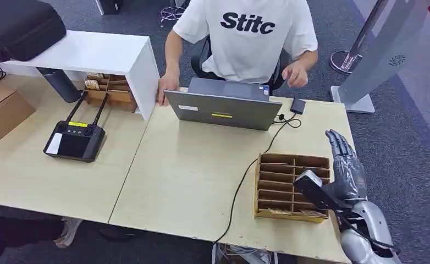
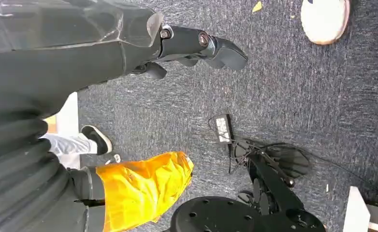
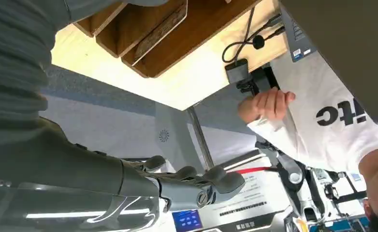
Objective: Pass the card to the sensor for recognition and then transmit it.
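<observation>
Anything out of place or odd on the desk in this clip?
Nothing stands out. The slotted wooden tray sits flat near the right hand, which holds nothing; the laptop and black controller rest squarely on the desk.

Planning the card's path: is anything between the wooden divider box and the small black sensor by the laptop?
Nothing solid. Bare table lies between the divider box and the sensor; only the black cable loops beside the sensor.
</observation>
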Tool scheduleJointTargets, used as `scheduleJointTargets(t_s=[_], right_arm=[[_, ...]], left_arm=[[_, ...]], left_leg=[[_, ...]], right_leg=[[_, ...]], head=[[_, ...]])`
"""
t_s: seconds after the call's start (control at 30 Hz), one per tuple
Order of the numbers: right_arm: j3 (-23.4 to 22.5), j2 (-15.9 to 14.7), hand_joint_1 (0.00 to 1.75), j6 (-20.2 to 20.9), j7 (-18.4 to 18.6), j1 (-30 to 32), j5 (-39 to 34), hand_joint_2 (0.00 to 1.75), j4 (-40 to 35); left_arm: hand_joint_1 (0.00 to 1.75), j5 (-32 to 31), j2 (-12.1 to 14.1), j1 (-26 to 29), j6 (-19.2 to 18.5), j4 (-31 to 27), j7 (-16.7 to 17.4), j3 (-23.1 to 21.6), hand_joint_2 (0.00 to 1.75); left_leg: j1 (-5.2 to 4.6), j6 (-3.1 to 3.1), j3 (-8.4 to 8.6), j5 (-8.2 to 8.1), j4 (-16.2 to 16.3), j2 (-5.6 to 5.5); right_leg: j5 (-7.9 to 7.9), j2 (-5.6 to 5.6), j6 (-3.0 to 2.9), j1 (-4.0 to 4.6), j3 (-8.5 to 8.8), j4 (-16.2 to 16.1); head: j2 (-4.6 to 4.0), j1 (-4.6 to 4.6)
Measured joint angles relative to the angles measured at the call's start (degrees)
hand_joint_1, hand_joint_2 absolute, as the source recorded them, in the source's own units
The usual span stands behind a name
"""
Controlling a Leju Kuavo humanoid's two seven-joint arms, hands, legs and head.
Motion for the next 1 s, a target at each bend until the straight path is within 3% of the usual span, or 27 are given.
scheduleJointTargets(t_s=[0.83, 0.87, 0.9, 0.93, 0.97, 1.0], right_arm=[[0.63, 0.22, 0.03, 1.01, 1.75, -1.87, 1.53, 1.75, 5.18], [0.63, 0.24, 0.47, 0.98, 1.75, -1.95, 1.55, 1.75, 5.38], [0.63, 0.24, 1.08, 0.98, 1.75, -2.00, 1.55, 1.75, 5.53], [0.63, 0.26, 1.47, 0.98, 1.75, -2.03, 1.55, 1.75, 5.71], [0.63, 0.26, 1.73, 0.98, 1.75, -2.03, 1.55, 1.75, 5.88], [0.63, 0.26, 1.75, 0.98, 1.75, -2.04, 1.57, 1.75, 6.03]], left_arm=[[0.00, -1.40, 0.00, -0.72, -0.68, 0.48, -0.22, 1.00, 1.75], [0.00, -1.51, 0.00, -0.77, -0.68, 0.48, -0.28, 1.03, 1.75], [0.00, -1.55, 0.00, -0.80, -0.68, 0.50, -0.28, 1.07, 1.75], [0.00, -1.55, 0.00, -0.81, -0.68, 0.50, -0.33, 1.07, 1.75], [0.00, -1.57, 0.00, -0.81, -0.68, 0.50, -0.35, 1.09, 1.75], [0.00, -1.60, 0.00, -0.82, -0.68, 0.50, -0.35, 1.09, 1.75]], left_leg=[[0.00, 0.00, 0.00, 0.00, 0.00, 0.00], [0.00, 0.00, 0.00, 0.00, 0.00, -0.01], [0.00, 0.00, 0.00, 0.00, 0.00, -0.01], [0.00, 0.00, 0.00, 0.00, 0.00, 0.00], [0.00, 0.00, 0.00, 0.00, 0.00, 0.00], [0.00, 0.00, 0.00, 0.00, 0.00, 0.00]], right_leg=[[0.00, 0.00, 0.00, 0.00, 0.00, 0.00], [0.00, 0.00, 0.00, 0.00, 0.00, 0.00], [0.00, 0.00, 0.00, 0.00, 0.00, 0.00], [0.00, 0.00, 0.00, 0.00, 0.00, 0.00], [0.00, 0.00, 0.00, 0.00, 0.00, 0.00], [0.00, 0.00, 0.00, 0.00, 0.00, 0.00]], head=[[0.00, 0.02], [0.00, 0.00], [0.00, 0.00], [0.00, 0.02], [0.00, 0.00], [0.00, 0.02]])
